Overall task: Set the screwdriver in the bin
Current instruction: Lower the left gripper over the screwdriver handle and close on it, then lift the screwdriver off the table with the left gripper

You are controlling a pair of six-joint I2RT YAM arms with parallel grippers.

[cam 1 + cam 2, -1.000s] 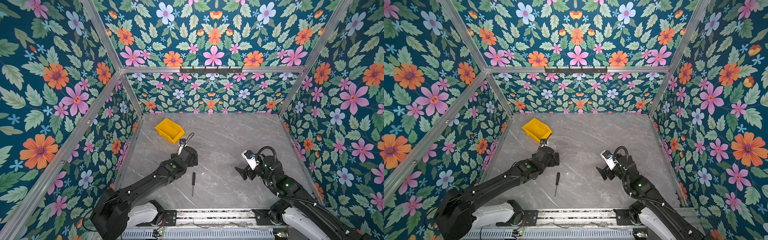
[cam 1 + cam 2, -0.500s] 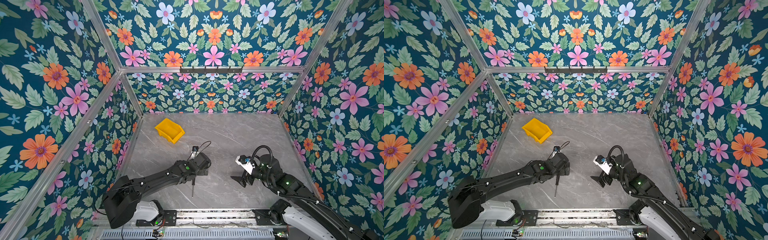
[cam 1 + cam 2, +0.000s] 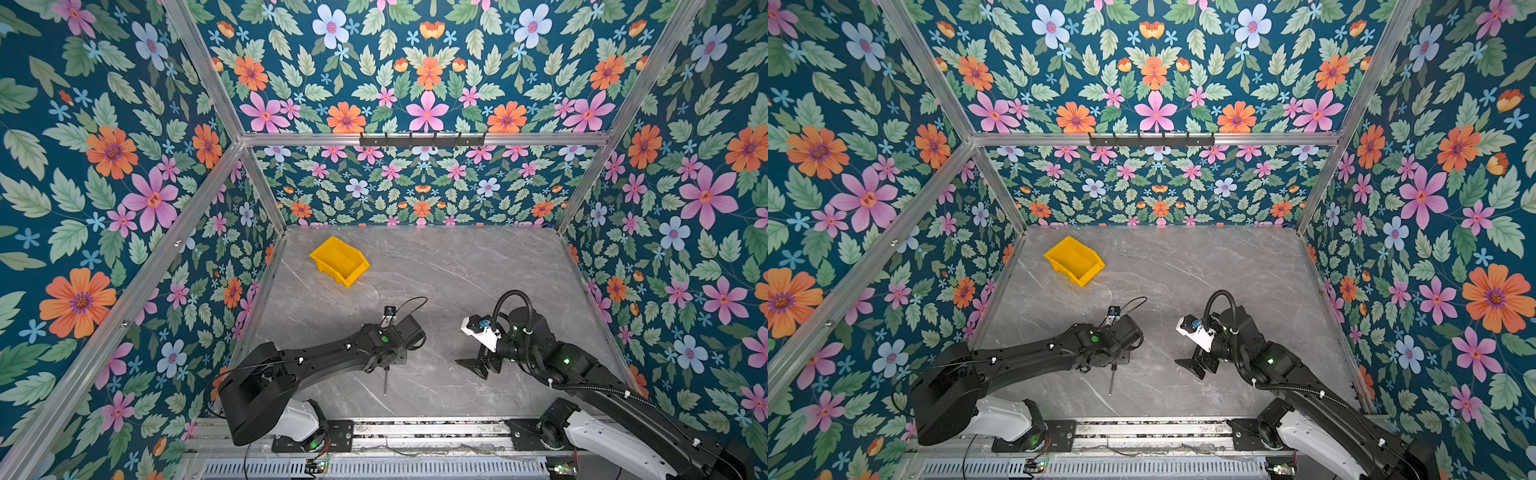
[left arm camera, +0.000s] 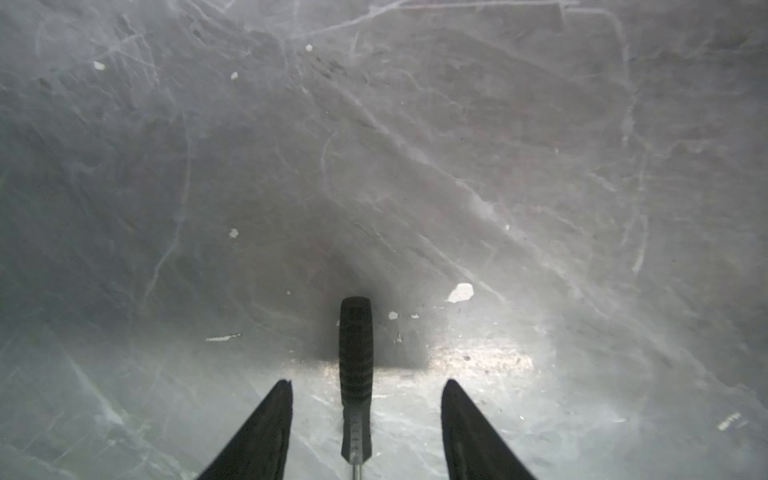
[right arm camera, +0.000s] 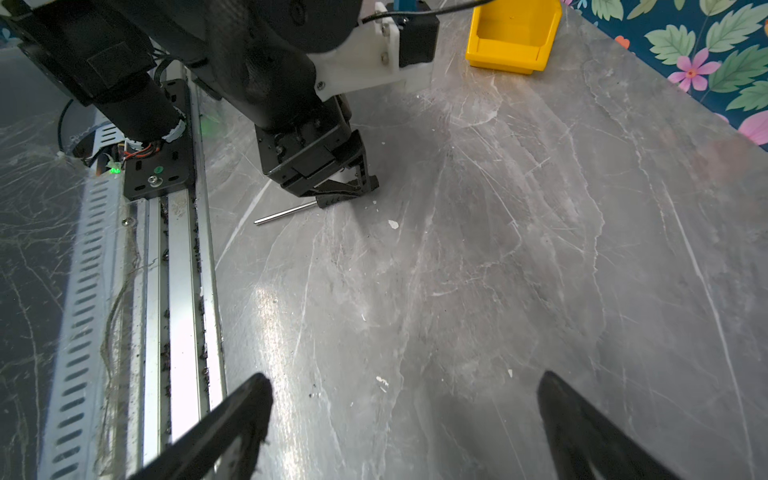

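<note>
The screwdriver (image 4: 355, 353) lies flat on the grey marble table, black ribbed handle away from the front edge. Its silver shaft (image 3: 386, 382) pokes out toward the front rail from under my left gripper (image 3: 386, 366). That left gripper (image 4: 366, 382) is down at the table and straddles the handle, open, with a gap on each side. In the right wrist view its fingers (image 5: 345, 189) sit over the handle with the shaft (image 5: 286, 212) sticking out. The yellow bin (image 3: 338, 262) stands empty at the back left. My right gripper (image 3: 473, 368) hovers open and empty right of the screwdriver.
Floral walls close in the table on three sides, with aluminium posts at the corners. A metal rail (image 3: 415, 428) with both arm bases runs along the front edge. A black hook rack (image 3: 422, 139) hangs on the back wall. Small white flecks dot the marble.
My left arm has swung from near the bin toward the front, come down over the screwdriver, and its jaws have narrowed around the handle. The right gripper has shifted slightly left.
</note>
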